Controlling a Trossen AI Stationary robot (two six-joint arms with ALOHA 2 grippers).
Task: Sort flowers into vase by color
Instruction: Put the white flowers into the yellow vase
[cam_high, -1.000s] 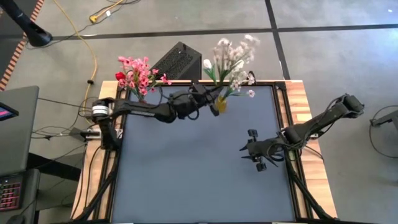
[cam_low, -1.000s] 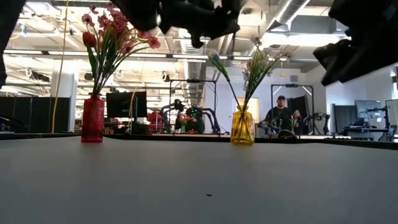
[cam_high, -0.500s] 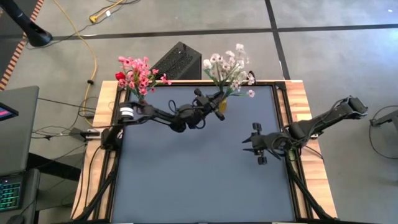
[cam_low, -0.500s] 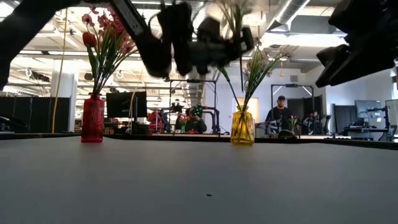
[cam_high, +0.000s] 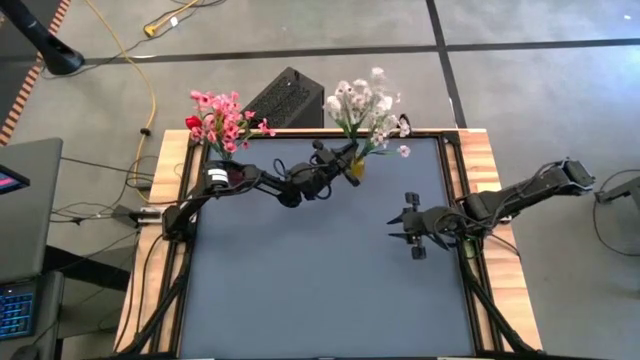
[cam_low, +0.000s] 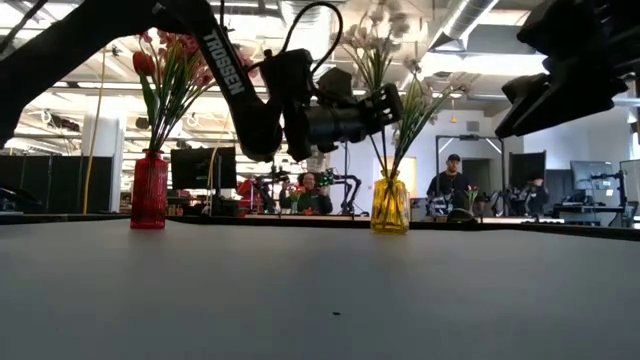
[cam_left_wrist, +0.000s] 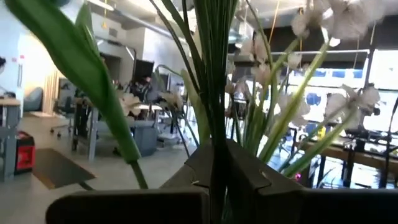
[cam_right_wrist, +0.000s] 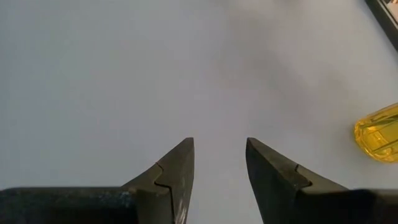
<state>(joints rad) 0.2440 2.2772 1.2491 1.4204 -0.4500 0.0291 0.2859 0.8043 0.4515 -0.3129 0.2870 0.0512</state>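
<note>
A white small-blossom spray (cam_low: 372, 22) stands upright in my left gripper (cam_low: 392, 103), which is shut on its green stems above the yellow vase (cam_low: 390, 205). In the high view this gripper (cam_high: 343, 163) sits just left of the yellow vase (cam_high: 356, 170), near the table's far edge. More white flowers (cam_high: 385, 128) stick up from that vase. A red vase (cam_low: 148, 190) at the far left holds red tulip buds and pink sprays (cam_high: 222, 120). My right gripper (cam_high: 398, 226) hovers open over the table's right part, with its fingers apart in the right wrist view (cam_right_wrist: 219, 163). My left gripper pinches the spray's bundle of green stems (cam_left_wrist: 217, 140) between its two fingers, about midway along their length. The fingers come in level from the table's left, lying across the stems. The spray stands upright, blossoms above the fingers, and its lower stems (cam_low: 381, 160) run down to the yellow vase's mouth.
A black box (cam_high: 285, 98) lies beyond the far edge between the two vases. Wooden rails (cam_high: 488, 190) border the dark mat (cam_high: 320, 280). People and other equipment (cam_low: 450, 185) show in the room behind the table.
My left gripper has come down toward the yellow vase, still shut on the spray. The spray has sunk with it and stands upright, with its stems reaching the vase mouth. My right gripper has shifted a little toward the far edge.
</note>
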